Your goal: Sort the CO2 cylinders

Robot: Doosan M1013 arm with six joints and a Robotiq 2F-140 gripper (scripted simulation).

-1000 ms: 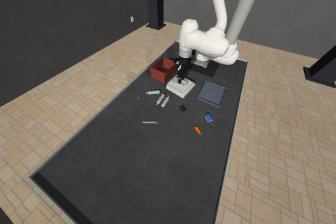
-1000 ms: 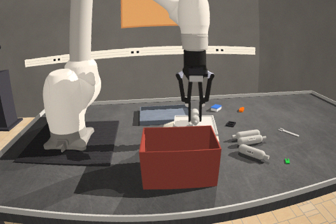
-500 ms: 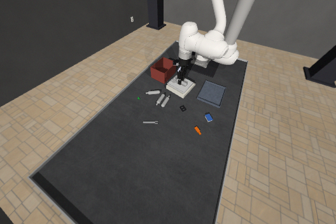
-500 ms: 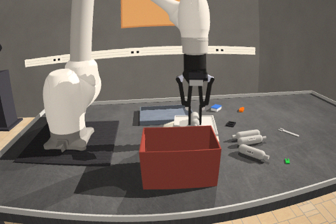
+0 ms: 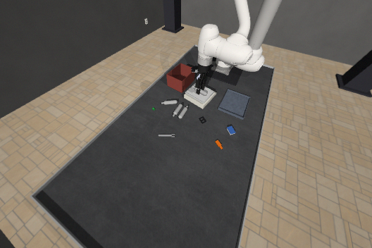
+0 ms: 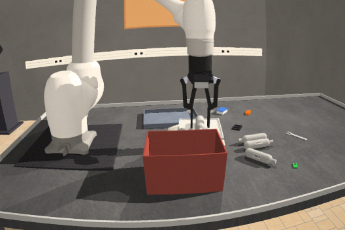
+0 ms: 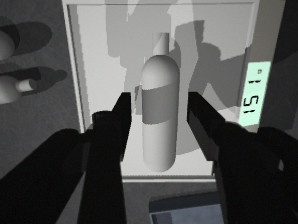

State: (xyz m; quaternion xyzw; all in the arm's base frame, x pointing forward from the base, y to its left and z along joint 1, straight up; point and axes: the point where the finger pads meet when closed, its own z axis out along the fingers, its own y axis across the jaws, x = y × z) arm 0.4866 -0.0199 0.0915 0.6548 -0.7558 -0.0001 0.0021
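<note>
A silver CO2 cylinder [image 7: 160, 120] lies flat on the white scale, its neck pointing away from me. The scale's lit display [image 7: 254, 95] shows digits that look like 151. My gripper [image 7: 159, 106] hangs straight down over the scale [image 5: 199, 97]. Its fingers stand on either side of the cylinder with a gap on each side, so it is open. In the front view the cylinder [image 6: 200, 122] rests between the fingertips [image 6: 199, 115], behind the red scrap bin [image 6: 184, 161]. Three more cylinders [image 5: 177, 109] lie on the table beside the scale. The grey tray [image 5: 234, 103] holds nothing.
The scrap bin [image 5: 180, 77] stands right next to the scale. The tray is on the scale's other side. A small black part [image 5: 202, 120], a blue block [image 5: 230, 129], an orange piece [image 5: 219, 144], a green piece [image 5: 153, 108] and a metal tool [image 5: 166, 135] lie scattered on the table.
</note>
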